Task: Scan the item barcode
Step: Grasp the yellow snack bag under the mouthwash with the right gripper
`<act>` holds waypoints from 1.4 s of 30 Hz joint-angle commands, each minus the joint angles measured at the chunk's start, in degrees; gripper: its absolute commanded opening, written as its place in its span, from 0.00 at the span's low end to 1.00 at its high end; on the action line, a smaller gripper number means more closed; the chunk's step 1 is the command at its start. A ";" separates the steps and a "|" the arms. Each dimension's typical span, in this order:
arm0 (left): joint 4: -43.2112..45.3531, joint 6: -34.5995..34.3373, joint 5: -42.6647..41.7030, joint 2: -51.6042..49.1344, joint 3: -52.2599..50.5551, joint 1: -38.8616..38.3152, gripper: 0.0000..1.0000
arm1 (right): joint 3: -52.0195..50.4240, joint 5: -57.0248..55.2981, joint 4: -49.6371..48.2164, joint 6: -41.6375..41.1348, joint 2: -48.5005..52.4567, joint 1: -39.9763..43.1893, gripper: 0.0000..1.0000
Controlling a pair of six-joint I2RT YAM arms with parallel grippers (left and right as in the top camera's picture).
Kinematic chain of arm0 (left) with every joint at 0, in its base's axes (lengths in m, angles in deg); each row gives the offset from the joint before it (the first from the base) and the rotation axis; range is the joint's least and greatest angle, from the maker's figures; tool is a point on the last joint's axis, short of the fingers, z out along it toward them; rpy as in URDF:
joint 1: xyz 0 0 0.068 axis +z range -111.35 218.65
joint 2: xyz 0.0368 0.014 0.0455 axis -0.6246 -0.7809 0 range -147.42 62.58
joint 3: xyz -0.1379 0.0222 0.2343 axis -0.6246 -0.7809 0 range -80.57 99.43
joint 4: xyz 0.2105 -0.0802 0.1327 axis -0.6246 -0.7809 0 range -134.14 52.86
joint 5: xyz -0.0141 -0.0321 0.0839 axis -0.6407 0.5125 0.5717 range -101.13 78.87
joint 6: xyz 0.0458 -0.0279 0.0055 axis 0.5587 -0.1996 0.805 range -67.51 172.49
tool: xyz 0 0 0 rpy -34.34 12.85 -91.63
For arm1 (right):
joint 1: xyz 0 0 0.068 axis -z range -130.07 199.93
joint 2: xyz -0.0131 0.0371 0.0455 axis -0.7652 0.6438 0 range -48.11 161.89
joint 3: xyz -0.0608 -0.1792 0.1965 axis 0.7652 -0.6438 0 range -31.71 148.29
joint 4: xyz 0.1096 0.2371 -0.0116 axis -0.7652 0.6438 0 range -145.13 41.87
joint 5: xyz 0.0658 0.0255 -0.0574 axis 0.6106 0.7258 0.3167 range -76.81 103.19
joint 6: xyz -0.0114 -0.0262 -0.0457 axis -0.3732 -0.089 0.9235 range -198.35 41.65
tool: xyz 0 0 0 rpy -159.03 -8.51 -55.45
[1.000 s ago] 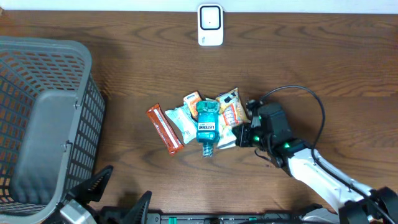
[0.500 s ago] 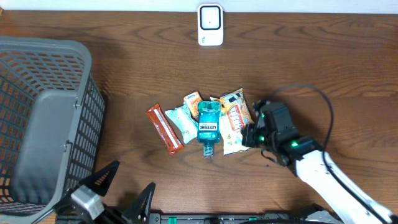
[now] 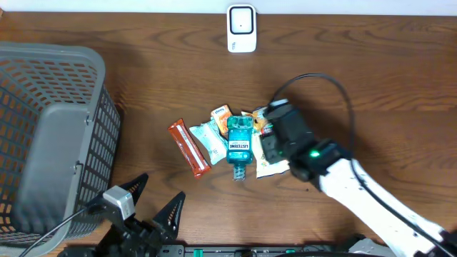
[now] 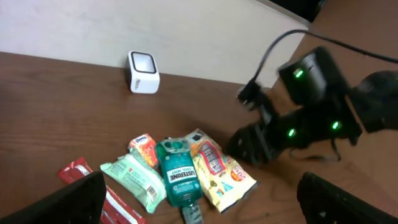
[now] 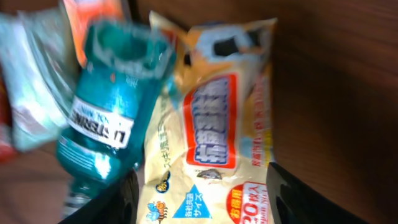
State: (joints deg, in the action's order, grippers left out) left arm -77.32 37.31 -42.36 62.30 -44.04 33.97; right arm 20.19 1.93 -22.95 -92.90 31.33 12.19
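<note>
A heap of items lies mid-table: a teal mouthwash bottle (image 3: 238, 145) (image 4: 177, 180) (image 5: 109, 124), a yellow wipes packet (image 3: 271, 166) (image 4: 221, 171) (image 5: 214, 137), a pale green pack (image 3: 209, 139), a red bar (image 3: 188, 148) and a small orange packet (image 3: 221, 114). No barcode shows except a small one on the green pack (image 4: 137, 180). The white scanner (image 3: 241, 28) (image 4: 143, 71) stands at the far edge. My right gripper (image 3: 275, 143) (image 5: 202, 199) hovers open over the yellow packet, a finger on each side. My left gripper (image 3: 152, 203) (image 4: 199, 208) is open near the front edge, short of the heap.
A large grey mesh basket (image 3: 43, 143) fills the left side of the table. The right arm's black cable (image 3: 335, 86) loops above the table behind the right gripper. A pale wall (image 4: 186, 31) rises behind the scanner.
My right gripper went from shut to open and rose over the yellow packet, which shifted slightly. The left gripper came down further into the overhead view.
</note>
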 commanded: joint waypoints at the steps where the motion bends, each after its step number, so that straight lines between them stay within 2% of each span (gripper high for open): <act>1: 2.40 0.55 -0.66 0.07 -2.97 0.17 0.98 | 0.35 -10.91 -1.25 2.05 4.44 -4.39 0.64; 8: 12.35 0.55 -0.24 0.07 -10.62 0.17 0.98 | 1.14 -12.79 -2.82 5.03 15.41 -7.06 0.62; 13: 17.75 0.52 4.31 0.07 -16.48 0.17 0.98 | 3.48 -12.83 -3.28 7.13 19.76 -9.11 0.64; 19: 19.96 -0.11 5.31 0.07 -20.92 0.17 0.98 | 5.90 -12.79 -1.60 9.07 24.70 -11.21 0.76; 21: 19.96 -0.09 5.31 0.07 -21.11 0.17 0.98 | 6.64 -12.61 0.07 9.05 25.77 -12.31 0.99; 29: 20.33 -0.07 5.35 0.07 -21.11 0.17 0.98 | 9.46 -12.85 4.13 6.10 25.86 -15.26 0.99; 32: 20.09 -0.09 5.33 0.07 -21.11 0.17 0.98 | 9.46 -14.08 7.17 0.87 27.17 -13.11 0.99; 37: 19.96 -0.09 5.35 0.07 -21.11 0.17 0.98 | 9.51 -14.67 9.51 -2.16 27.98 -7.85 0.99; 42: 19.71 -0.07 5.35 0.07 -21.11 0.17 0.98 | 9.49 -4.79 11.50 -1.05 29.64 -3.32 0.98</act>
State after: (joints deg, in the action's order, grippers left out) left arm -57.58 37.31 -37.70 62.26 -65.35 33.97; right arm 30.57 -9.59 -12.65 -93.03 57.36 6.92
